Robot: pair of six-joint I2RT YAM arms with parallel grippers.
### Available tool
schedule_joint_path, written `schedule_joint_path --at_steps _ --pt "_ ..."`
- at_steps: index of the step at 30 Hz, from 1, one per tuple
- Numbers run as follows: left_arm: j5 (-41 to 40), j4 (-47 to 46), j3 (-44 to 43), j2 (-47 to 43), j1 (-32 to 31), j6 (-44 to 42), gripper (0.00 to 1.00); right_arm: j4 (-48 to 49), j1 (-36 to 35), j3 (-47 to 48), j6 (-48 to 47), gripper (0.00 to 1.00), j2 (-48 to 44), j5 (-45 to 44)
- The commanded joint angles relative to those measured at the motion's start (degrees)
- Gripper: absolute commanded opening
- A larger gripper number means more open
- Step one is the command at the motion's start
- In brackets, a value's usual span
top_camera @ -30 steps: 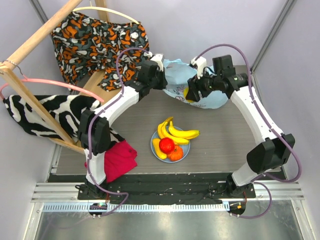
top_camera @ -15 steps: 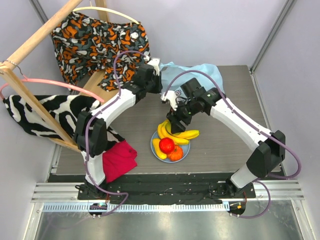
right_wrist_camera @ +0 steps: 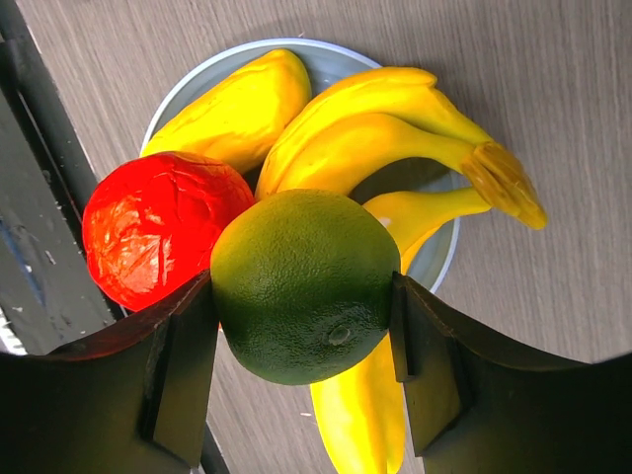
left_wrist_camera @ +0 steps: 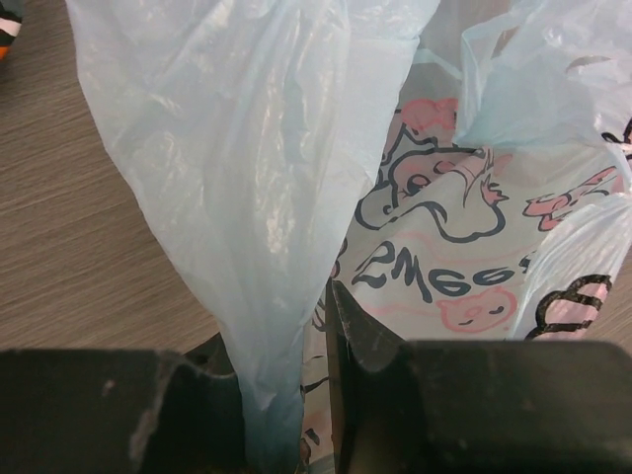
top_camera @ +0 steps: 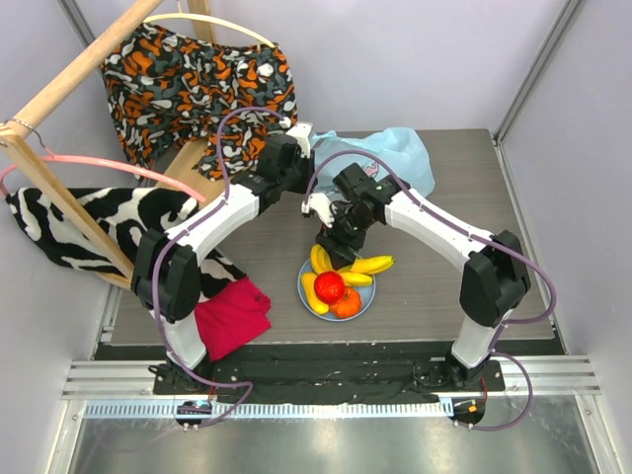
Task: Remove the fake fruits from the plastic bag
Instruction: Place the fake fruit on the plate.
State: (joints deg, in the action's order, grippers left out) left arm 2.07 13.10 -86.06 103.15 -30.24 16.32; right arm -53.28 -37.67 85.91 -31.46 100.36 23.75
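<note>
Grey table [top_camera: 444,291], right jaws clamp green fruit [right_wrist_camera: 304,284], left jaws pinch bag [left_wrist_camera: 247,197].

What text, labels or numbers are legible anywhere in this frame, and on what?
Bag: dark print beside pink cartoons, roughly "2M66", creased and apparently reversed; not reliably readable.
Green fruit, bananas, plate: no text.
Top view: nothing legible.
</note>
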Motion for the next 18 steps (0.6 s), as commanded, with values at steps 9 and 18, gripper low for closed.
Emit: schedule_joint_path --at_steps 9,18 --pt "2.9 -2.2 -0.9 -1.5 0.2 0.4 0.23 0.5 -1.0 2.3 0.4 0.93 -2.8 -2.5" --pt "3.6 -2.3 -1.5 -0.8 0.2 0.8 0.23 0.5 -0.9 4.9 1.8 0.94 -3.2 -4.9"
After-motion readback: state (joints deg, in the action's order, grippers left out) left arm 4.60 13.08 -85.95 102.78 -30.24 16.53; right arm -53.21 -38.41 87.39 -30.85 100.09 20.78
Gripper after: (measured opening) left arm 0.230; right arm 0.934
